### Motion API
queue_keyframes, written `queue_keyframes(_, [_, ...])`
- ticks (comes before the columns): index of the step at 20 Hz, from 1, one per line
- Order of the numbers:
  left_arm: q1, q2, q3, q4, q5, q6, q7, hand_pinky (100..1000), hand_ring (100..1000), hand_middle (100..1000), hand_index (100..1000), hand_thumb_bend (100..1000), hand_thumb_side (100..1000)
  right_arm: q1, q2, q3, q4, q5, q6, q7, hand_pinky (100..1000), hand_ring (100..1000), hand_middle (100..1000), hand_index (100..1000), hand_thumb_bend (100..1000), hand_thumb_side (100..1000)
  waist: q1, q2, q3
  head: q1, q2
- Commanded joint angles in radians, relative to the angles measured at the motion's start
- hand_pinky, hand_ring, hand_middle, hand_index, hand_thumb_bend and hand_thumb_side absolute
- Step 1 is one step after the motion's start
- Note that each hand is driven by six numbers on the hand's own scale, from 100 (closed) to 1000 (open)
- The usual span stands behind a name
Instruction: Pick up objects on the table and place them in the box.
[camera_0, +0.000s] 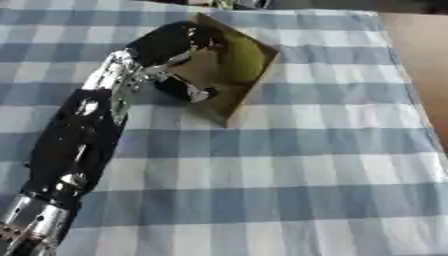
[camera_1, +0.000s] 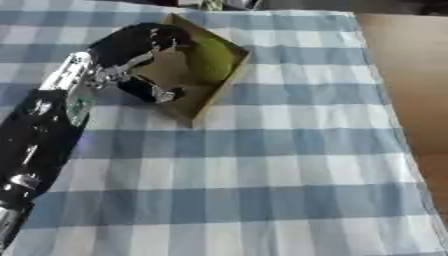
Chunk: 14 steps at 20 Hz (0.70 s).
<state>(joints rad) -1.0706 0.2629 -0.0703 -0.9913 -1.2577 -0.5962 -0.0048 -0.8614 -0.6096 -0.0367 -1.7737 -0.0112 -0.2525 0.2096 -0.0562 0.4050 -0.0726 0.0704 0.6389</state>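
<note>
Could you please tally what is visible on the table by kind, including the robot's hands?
Box: 1
Green round thing in the box: 1
Checked cloth: 1
Left hand, over the box: 1
Right hand: 0 in view
Total: 4

The left arm (camera_0: 74, 145) comes in from the lower left corner and stretches diagonally up and to the right. Its lowest visible part is a silver cuff at the frame's corner; above that runs a long glossy black forearm, then a silver wrist joint (camera_0: 118, 75) where the limb bends slightly rightward. Beyond the wrist the left hand (camera_0: 171, 42) is black, back facing up, reaching forward and angled to the upper right. Its fingers (camera_0: 206, 37) bend downward at the far end, while the thumb (camera_0: 185, 90) juts out below the palm, pointing to the right with a pale tip. The right arm and hand show in neither view.
</note>
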Motion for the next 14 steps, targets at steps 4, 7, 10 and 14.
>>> queue_keyframes(4, [-0.014,0.038,0.017,-0.109,0.044,0.053,0.069,855,848,831,917,459,435,-0.004,-0.036,-0.013,-0.002,-0.005,-0.004,-0.002,843,811,756,832,100,470,0.004,-0.04,0.009,-0.012,0.0])
queue_keyframes(7, [-0.008,0.058,0.023,-0.192,0.096,0.081,0.114,837,820,803,895,382,345,-0.001,-0.047,-0.017,-0.008,-0.003,-0.004,-0.016,842,810,756,831,100,470,0.008,-0.048,0.018,-0.025,0.008])
queue_keyframes(10, [0.014,0.098,0.044,-0.277,0.148,0.11,0.165,805,776,755,853,325,285,0.007,-0.063,-0.03,-0.026,-0.002,-0.001,-0.046,840,809,756,831,100,470,0.022,-0.06,0.04,-0.054,0.026])
queue_keyframes(14, [0.104,0.21,0.103,-0.404,0.271,0.184,0.257,800,759,738,834,321,275,0.03,-0.088,-0.043,-0.048,0.006,0.014,-0.084,840,808,754,830,100,470,0.038,-0.07,0.075,-0.103,0.04])
